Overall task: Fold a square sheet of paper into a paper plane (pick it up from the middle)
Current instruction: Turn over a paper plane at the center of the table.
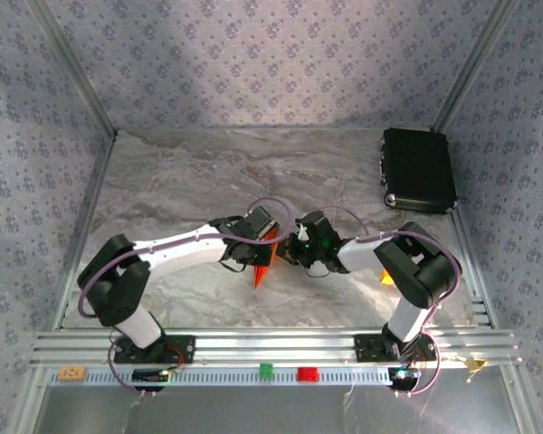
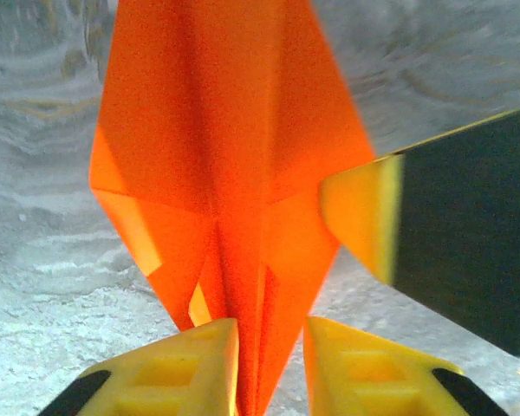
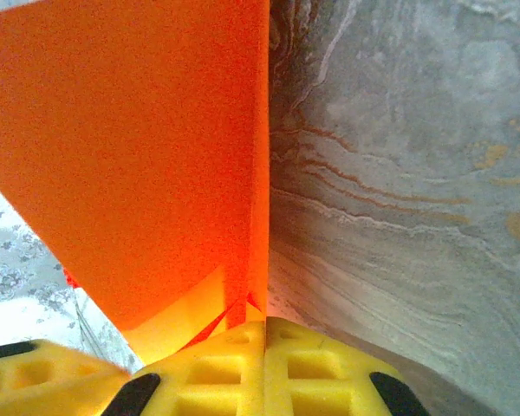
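Tabletop (image 1: 181, 181): grey marbled sheet, matt, with pale veins running across it. Under the left wrist camera I see it as grainy.

Walls (image 1: 281, 54): three sides, pale blue cloth with a small sprig print, and metal posts at the far corners.

Black box (image 1: 419, 169) sits far right, well apart from the work. Green block (image 1: 266, 369) and red block (image 1: 307, 373) are on the near rail (image 1: 271, 348).

Paper plane (image 1: 261, 269) is mid-table between both grippers, its point toward the near edge.

Right gripper (image 3: 264, 334): fingers pressed together, pinching the plane's folded edge.

Left gripper (image 2: 270, 347): I read it as slightly spread, with the paper between its fingers but not clamped.
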Available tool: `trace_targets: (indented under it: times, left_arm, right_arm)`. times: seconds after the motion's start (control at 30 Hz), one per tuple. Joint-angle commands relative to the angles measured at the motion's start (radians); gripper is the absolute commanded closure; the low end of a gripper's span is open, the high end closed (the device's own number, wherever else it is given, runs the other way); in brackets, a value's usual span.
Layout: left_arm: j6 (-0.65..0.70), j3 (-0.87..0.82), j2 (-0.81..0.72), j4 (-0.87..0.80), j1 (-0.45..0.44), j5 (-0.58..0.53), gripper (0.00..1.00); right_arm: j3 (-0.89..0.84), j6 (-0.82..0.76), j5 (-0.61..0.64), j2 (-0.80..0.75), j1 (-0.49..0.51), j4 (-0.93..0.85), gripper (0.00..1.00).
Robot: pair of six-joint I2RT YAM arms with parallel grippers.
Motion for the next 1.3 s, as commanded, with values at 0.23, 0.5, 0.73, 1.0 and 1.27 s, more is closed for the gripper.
trace_targets:
  times: [0.23, 0.5, 0.73, 1.0, 1.27]
  left_arm:
    - [0.011, -0.019, -0.034, 0.010, -0.004, -0.011, 0.65]
    - [-0.003, -0.019, 0.007, 0.006, -0.002, -0.010, 0.59]
    - [0.002, -0.033, -0.001, 0.005, -0.003, -0.024, 0.55]
    - [0.003, -0.041, 0.003, -0.002, -0.002, -0.042, 0.54]
    - [0.000, -0.047, 0.033, 0.016, -0.002, -0.011, 0.58]
  right_arm:
    - [0.010, 0.004, 0.002, -0.010, 0.002, -0.010, 0.96]
    - [0.010, 0.002, 0.001, -0.012, 0.002, -0.011, 0.96]
    - [0.008, 0.002, 0.001, -0.014, 0.003, -0.010, 0.96]
    - [0.009, 0.001, 0.000, -0.016, 0.002, -0.010, 0.96]
    - [0.010, 0.001, -0.001, -0.015, 0.002, -0.011, 0.96]
